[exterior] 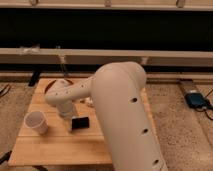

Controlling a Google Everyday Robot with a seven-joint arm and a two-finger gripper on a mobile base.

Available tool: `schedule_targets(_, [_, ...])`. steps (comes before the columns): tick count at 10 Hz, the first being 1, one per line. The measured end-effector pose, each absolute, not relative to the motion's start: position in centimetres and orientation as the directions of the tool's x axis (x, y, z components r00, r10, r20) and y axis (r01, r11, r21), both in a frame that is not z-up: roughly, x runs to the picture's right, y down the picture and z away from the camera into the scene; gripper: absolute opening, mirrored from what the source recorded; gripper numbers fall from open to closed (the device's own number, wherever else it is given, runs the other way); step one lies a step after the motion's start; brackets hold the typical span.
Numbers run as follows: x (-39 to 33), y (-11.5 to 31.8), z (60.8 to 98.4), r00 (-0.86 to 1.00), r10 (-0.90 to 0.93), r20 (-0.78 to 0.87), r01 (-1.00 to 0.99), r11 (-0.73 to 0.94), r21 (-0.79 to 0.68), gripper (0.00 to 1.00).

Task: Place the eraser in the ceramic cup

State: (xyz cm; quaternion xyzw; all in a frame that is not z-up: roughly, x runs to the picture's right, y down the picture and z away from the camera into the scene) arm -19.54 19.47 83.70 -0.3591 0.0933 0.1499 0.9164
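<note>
One eraser (80, 122) lies crosswise on the desk (60, 150) just beside the hand (67, 111), opposite the ceramic cup (36, 121); whether that hand is open or closed I cannot tell.

The gripper (67, 113) sat just beside the eraser (80, 122), its tip too blurred to read. Behind it the arm (122, 105) hid part of an orange-brown dish (48, 87). To its right, the arm covered part of that side of the table (55, 148).

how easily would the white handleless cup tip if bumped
Likely stiff and steady: the white handleless cup stands upright. Its narrower base may let it tip if nudged by the pincer, which is between it and the flat black eraser.
</note>
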Motion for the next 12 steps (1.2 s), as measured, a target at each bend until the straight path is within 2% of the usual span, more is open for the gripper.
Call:
schedule_targets(5, [-19.2,20.0,84.6,0.933,0.210,-0.292,-0.352,0.703,-0.618,0.65])
schedule_targets(6, [-19.2,20.3,84.7,0.933,0.203,-0.297,-0.350,0.706,-0.616,0.61])
schedule_targets(9, [-19.2,20.2,84.7,0.927,0.216,-0.307,-0.366,0.704,-0.608,0.31])
schedule_targets(12, [-19.9,17.5,83.6,0.908,0.306,-0.286,-0.419,0.692,-0.588,0.04])
